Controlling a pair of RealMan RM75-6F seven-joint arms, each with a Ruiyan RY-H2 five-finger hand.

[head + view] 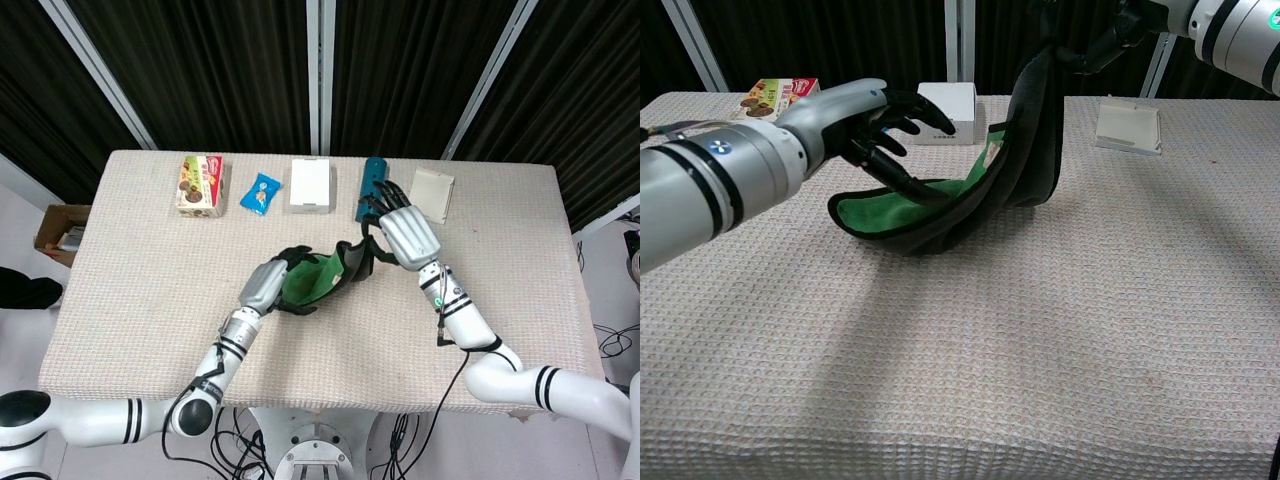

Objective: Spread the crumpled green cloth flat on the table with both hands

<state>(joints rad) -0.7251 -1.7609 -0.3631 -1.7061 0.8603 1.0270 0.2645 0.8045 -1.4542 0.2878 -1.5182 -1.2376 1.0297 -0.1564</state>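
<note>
Beige waffle-weave bench point(130, 300), dark curtain behind. Crumpled green cloth with dark backing point(318, 278) at frame centre; right hand point(405, 235) pinches its upper-right end, lifted off the bench. Left hand point(265, 286) hovers over the cloth's left part, fingers apart, holding nothing.

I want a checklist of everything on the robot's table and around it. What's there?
Surface: table with a beige waffle-weave cover.
Job's things: green cloth, crumpled, one end lifted off the table.
Clutter: snack box, blue packet, white box, teal bottle, cream tray.
Hands: right hand holds the cloth's raised end; left hand reaches its low end, fingers spread.
Cables: bundle under the table.
Surroundings: dark curtains.
</note>
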